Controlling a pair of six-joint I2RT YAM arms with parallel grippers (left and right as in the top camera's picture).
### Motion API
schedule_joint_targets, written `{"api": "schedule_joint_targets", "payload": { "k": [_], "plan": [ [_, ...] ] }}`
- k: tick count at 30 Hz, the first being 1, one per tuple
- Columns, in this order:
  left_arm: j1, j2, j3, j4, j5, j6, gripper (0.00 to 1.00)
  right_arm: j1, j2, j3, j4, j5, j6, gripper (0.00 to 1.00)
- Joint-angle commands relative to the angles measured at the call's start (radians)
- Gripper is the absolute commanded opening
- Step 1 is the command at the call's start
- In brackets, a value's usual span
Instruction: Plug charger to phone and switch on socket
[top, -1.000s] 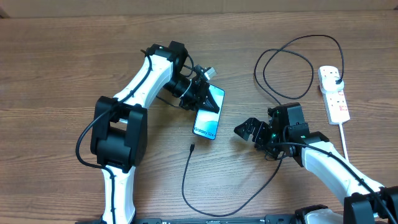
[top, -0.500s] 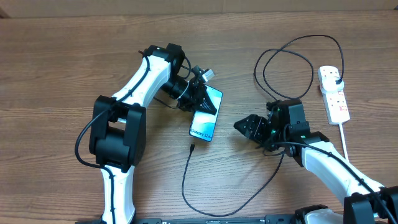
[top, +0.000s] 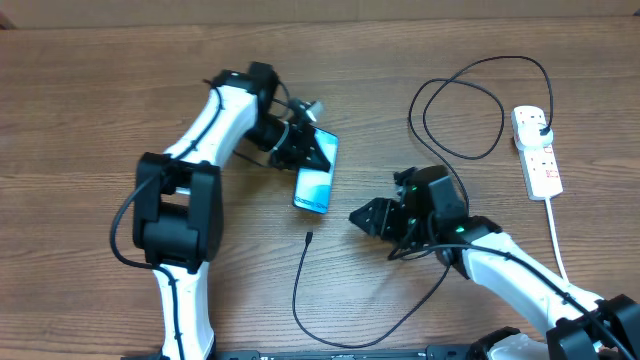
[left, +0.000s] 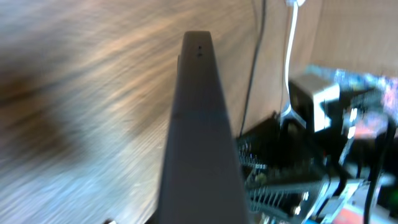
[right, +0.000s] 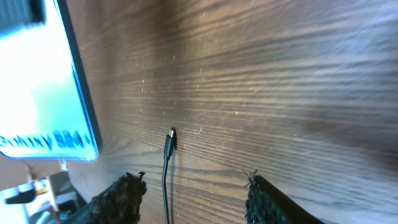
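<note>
Wide wooden bench (top: 80, 100) under both arms, and out at 2 o'clock lies the white socket (top: 537, 160), the white plug apparently seated in its far outlet. From there the charger (top: 296, 292) loops round, dips toward the 6 o'clock edge and rises to the middle. The left end effector (top: 300, 150), at 11 o'clock of centre, reads from overhead as pinched on the far end of the phone (top: 313, 188); its own wrist view gives only the phone edge-on, fingers out of shot. The right end effector (top: 368, 216) is at 4 o'clock of the phone, partly open and holding nothing, and its camera frames the connector tip (right: 170, 140) lying on the wood ahead of the open fingers (right: 124, 196), just apart from the phone's lettered end. My read: the phone is stiff, thin and slick-glassed, so hold it firmly across the long edges, port end left free. The cable is light and limp and will buckle if pushed, so take it by the rigid little housing right behind the tip, never the cord
</note>
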Motion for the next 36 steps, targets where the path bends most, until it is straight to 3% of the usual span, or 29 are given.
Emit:
{"api": "schedule_joint_targets", "payload": {
  "k": [1, 7, 25, 36],
  "plan": [
    [0.055, -0.01, -0.002, 0.001, -0.013, -0.037, 0.04, 0.058, 0.002, 0.007, 0.013, 0.148, 0.065, 0.58],
    [0.108, -0.01, -0.002, 0.046, -0.116, -0.038, 0.04, 0.13, 0.002, 0.007, 0.04, 0.219, 0.08, 0.61],
    [0.117, -0.01, -0.002, 0.105, -0.157, 0.006, 0.04, 0.265, 0.002, 0.009, 0.034, 0.377, 0.111, 0.64],
    [0.117, -0.01, -0.002, 0.129, -0.123, 0.001, 0.04, 0.265, 0.002, 0.319, -0.398, 0.462, 0.069, 0.64]
  ]
}}
